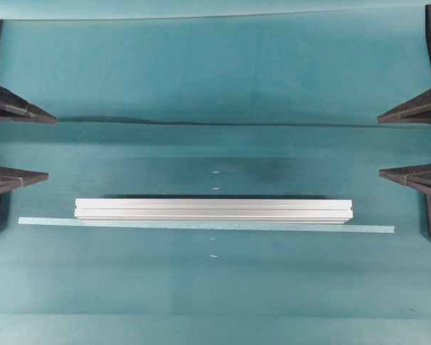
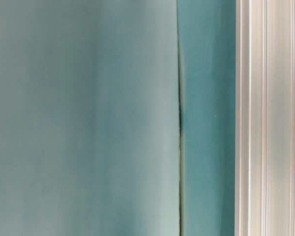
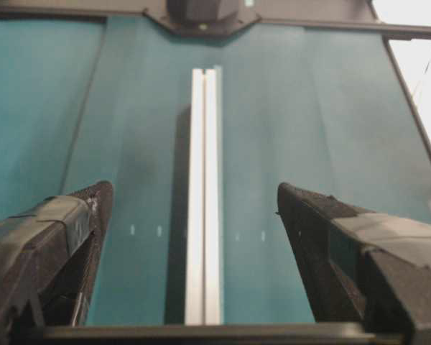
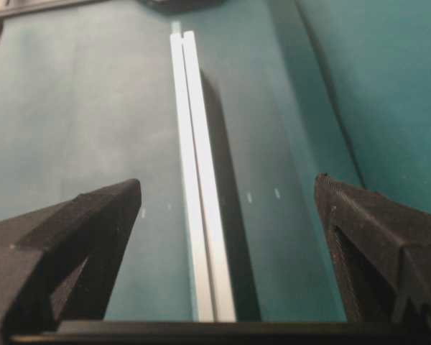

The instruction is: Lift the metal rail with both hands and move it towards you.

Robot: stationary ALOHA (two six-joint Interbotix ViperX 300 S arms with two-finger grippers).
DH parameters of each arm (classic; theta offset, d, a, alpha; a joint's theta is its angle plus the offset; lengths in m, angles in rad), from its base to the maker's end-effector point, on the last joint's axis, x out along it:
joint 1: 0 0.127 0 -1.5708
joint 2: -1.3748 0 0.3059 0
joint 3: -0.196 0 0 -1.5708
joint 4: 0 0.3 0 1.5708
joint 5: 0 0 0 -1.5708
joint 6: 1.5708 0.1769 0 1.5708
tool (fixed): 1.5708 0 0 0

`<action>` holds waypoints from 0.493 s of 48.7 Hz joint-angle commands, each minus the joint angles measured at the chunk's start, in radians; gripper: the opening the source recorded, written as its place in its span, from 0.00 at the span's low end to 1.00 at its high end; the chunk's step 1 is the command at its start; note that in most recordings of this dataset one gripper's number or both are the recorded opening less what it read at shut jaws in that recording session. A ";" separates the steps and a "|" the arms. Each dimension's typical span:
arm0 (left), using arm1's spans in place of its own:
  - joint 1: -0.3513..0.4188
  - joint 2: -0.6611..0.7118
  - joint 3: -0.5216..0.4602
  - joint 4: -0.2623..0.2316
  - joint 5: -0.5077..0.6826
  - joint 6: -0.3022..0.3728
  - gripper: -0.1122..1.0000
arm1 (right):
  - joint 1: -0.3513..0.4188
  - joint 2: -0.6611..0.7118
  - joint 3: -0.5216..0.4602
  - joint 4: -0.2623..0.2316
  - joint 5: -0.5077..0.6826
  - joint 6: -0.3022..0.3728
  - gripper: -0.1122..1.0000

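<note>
Both grippers stand with fingers spread wide and hold nothing: the left gripper (image 1: 36, 146) at the left edge of the overhead view, the right gripper (image 1: 399, 146) at the right edge, each well apart from the metal rail (image 1: 213, 209). That rail lies flat on the teal table (image 1: 201, 72), its near long side just beside a pale tape strip (image 1: 206, 225).

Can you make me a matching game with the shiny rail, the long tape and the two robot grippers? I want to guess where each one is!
Things:
1. metal rail
2. tape strip
3. left gripper
4. right gripper

Places, in the overhead view:
A. at the right edge, jaws open
B. lying flat mid-table
C. at the left edge, jaws open
D. along the rail's near side, longer than it

Pairs: 1-B, 2-D, 3-C, 4-A
</note>
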 commanded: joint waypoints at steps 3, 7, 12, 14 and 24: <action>0.002 0.003 -0.012 0.000 -0.009 -0.002 0.92 | 0.000 0.006 -0.006 -0.002 -0.011 0.002 0.98; 0.002 0.002 -0.012 0.000 -0.009 -0.002 0.92 | 0.000 0.006 -0.006 -0.002 -0.011 0.002 0.98; 0.002 0.003 -0.011 0.002 -0.009 -0.003 0.92 | 0.000 0.006 -0.006 -0.002 -0.011 0.002 0.98; 0.002 0.003 -0.009 0.000 -0.009 -0.003 0.92 | 0.000 0.006 -0.006 -0.002 -0.009 0.002 0.98; 0.002 0.003 -0.005 0.000 -0.009 -0.005 0.92 | 0.000 0.006 -0.006 -0.002 -0.011 0.003 0.98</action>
